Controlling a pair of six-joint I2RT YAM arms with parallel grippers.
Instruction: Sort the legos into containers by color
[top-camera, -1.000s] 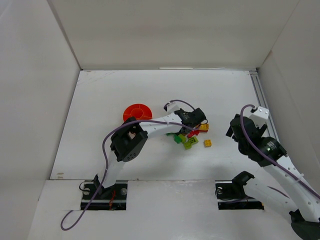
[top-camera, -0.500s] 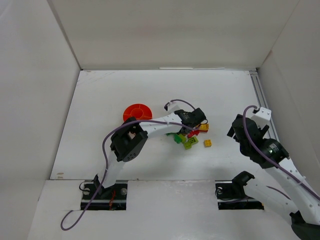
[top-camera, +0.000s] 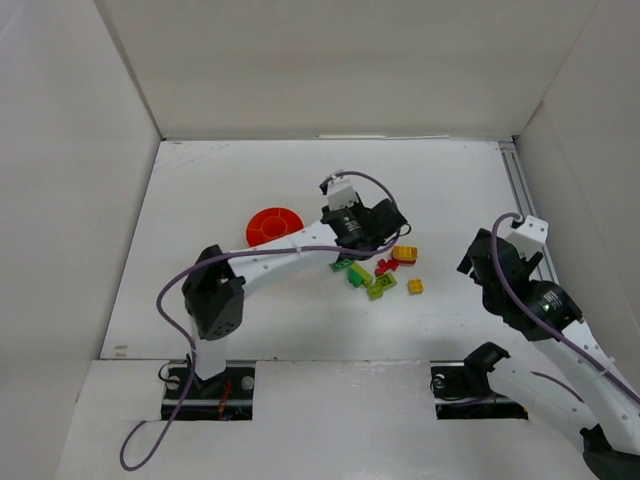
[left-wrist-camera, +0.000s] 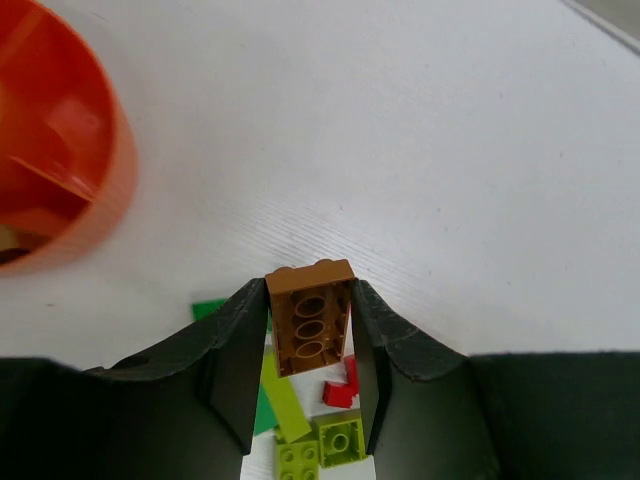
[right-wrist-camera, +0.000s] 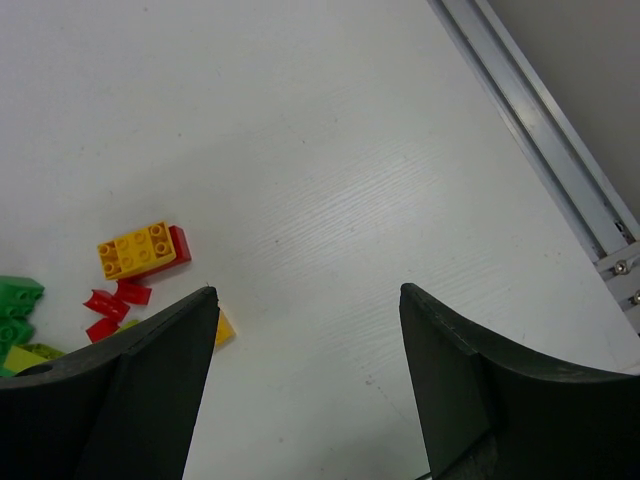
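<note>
Left fingers (left-wrist-camera: 235, 350) pinch a brown brick (left-wrist-camera: 310, 320) near the bowl (left-wrist-camera: 112, 170), right fingers (right-wrist-camera: 160, 370) gape empty, and the other legos (top-camera: 380, 285) lie unsorted

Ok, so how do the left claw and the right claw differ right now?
The left claw is shut on a brown brick; the right claw is open and holds nothing. The left claw hangs over the pile of bricks, near the orange bowl; the right claw faces bare table to the pile's right. Both are black.
</note>
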